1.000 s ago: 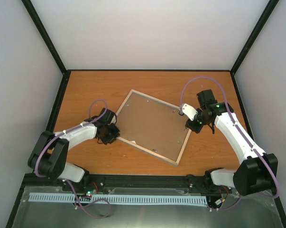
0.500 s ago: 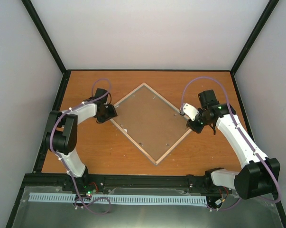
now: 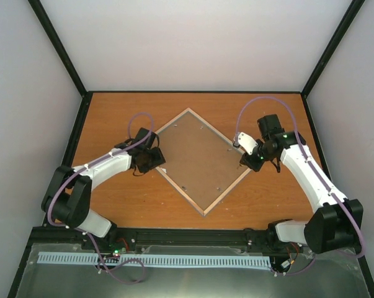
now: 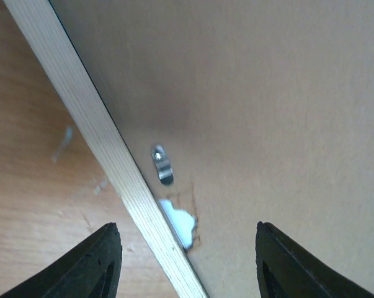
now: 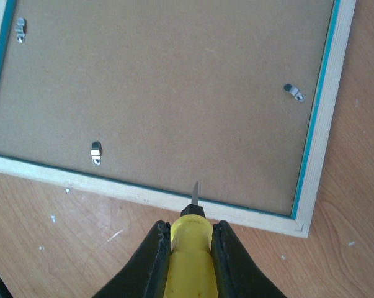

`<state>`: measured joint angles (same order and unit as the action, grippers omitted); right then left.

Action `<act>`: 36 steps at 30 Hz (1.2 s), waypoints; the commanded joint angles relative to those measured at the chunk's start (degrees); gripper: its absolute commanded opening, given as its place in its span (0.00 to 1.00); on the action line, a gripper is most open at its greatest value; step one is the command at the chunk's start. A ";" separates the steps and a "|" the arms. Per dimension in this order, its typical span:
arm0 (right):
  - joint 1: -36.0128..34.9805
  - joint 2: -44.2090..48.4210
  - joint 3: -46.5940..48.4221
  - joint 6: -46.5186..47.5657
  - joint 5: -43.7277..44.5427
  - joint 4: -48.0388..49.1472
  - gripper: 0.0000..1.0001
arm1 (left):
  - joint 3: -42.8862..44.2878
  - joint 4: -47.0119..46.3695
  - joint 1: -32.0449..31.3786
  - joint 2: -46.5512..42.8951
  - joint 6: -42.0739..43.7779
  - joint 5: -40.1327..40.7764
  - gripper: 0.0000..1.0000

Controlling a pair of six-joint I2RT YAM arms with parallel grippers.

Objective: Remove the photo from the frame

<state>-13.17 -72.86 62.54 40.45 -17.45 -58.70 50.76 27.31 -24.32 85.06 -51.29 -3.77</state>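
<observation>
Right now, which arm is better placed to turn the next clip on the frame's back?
Probably right: the right gripper holds a yellow screwdriver, its tip at the edge of the frame. The left gripper is open, empty.

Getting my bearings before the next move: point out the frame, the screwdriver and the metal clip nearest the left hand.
frame (image 5: 112,186): right wrist view, near wooden rail.
screwdriver (image 5: 190,254): right wrist view, yellow handle.
metal clip (image 4: 162,164): left wrist view, middle of the clip.
</observation>
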 commanded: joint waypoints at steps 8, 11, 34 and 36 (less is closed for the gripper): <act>-0.37 -3.29 3.33 -4.58 -3.48 1.90 0.03 | -1.14 -0.73 -4.87 4.23 -6.66 -0.63 0.56; -0.37 -3.44 3.71 -5.53 -0.96 2.46 0.03 | -0.54 0.53 -4.94 2.93 -6.05 1.18 0.55; -3.12 -12.45 8.70 -3.31 -40.49 -8.91 0.03 | -4.37 -29.43 -19.53 -18.82 45.80 -26.59 0.55; -3.60 -12.64 8.40 -3.45 -42.13 -8.91 0.03 | -3.59 -29.40 -20.80 -17.37 46.74 -27.44 0.55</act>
<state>-15.64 -84.93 69.82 36.21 -52.23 -65.60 45.45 0.43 -43.31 66.06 -11.18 -26.81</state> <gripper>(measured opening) 0.106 0.555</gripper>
